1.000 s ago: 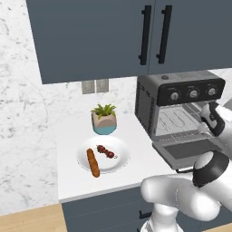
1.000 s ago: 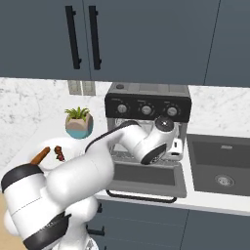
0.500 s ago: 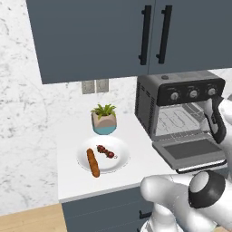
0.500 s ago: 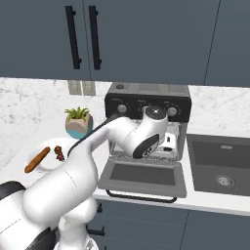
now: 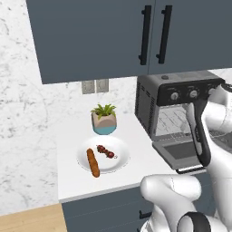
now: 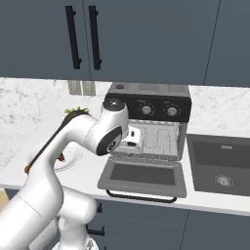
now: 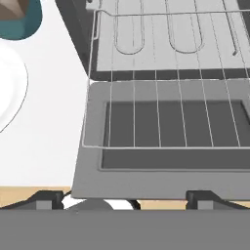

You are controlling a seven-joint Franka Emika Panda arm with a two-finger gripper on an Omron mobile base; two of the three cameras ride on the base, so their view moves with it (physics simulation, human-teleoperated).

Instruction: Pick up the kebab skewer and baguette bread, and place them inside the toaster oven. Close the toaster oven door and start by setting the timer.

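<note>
- White tabletop (image 5: 72,176) under dark blue-grey wall cabinets (image 5: 95,36), marble wall behind: that is what I am looking over from the base.
- I see the kebab skewer (image 5: 106,151) lying on a white plate (image 5: 118,159), toward the plate's back right.
- Just beside it on that plate lies the baguette bread (image 5: 93,162), toward the front left; I cannot tell if the two touch.
- To the right of the plate stands the toaster oven (image 5: 177,93), with its knobs (image 6: 145,110) in a row along the top front.
- I find the toaster oven door (image 6: 144,175) dropped flat open, its bar handle (image 6: 141,197) toward me.
- From the hand camera, the wire rack (image 7: 161,110) sticks out over the open door, nothing on it.
- My gripper (image 6: 133,139) hangs in front of the oven's mouth above the door, jaws spread wide and holding nothing.
- Behind the plate stands a small potted plant (image 5: 104,118) in a teal pot, near the wall outlets (image 5: 95,86).
- Right of the oven, I see a dark sink (image 6: 219,168) set into the tabletop.
</note>
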